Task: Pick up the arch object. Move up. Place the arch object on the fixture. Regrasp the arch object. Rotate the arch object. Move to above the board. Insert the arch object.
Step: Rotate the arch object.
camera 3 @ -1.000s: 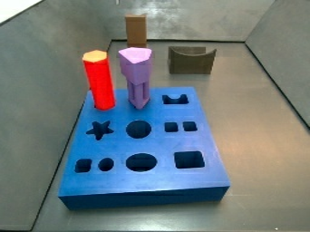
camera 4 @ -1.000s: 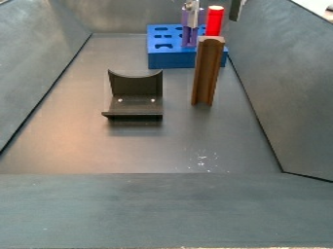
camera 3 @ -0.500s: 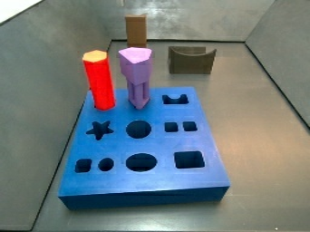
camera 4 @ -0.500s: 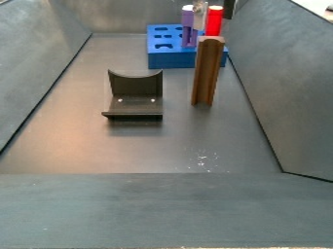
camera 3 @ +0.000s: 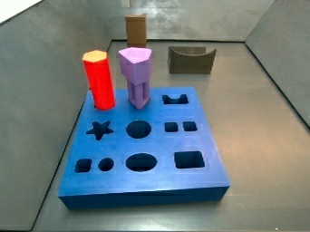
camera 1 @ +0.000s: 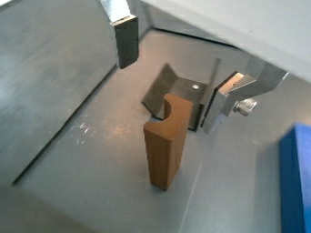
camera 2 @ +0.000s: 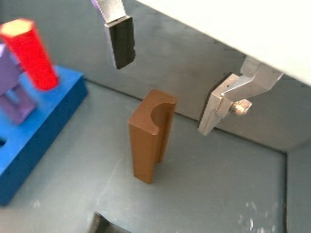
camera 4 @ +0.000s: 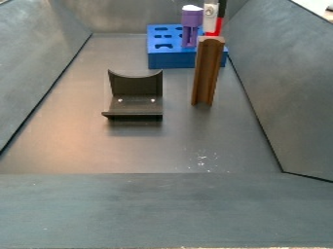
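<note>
The arch object (camera 3: 136, 32) is a tall brown column standing upright on the grey floor beyond the board (camera 3: 145, 192). It also shows in the other side view as the arch object (camera 4: 207, 70). In both wrist views my gripper (camera 1: 176, 73) (camera 2: 170, 73) hangs open above the arch object (camera 1: 166, 146) (camera 2: 149, 136), one finger on each side of it, clear of its notched top. The fixture (camera 3: 190, 60) (camera 4: 132, 94) stands on the floor beside the column, and its dip shows behind the column as the fixture (camera 1: 165, 84). The gripper is out of one side view but shows at the top of the other side view.
A red hexagonal peg (camera 3: 100, 80) and a purple pentagonal peg (camera 3: 136, 77) stand in the board's far holes. Both pegs, red (camera 2: 35, 55) and purple (camera 2: 15, 86), also show in a wrist view. Grey walls enclose the floor on every side.
</note>
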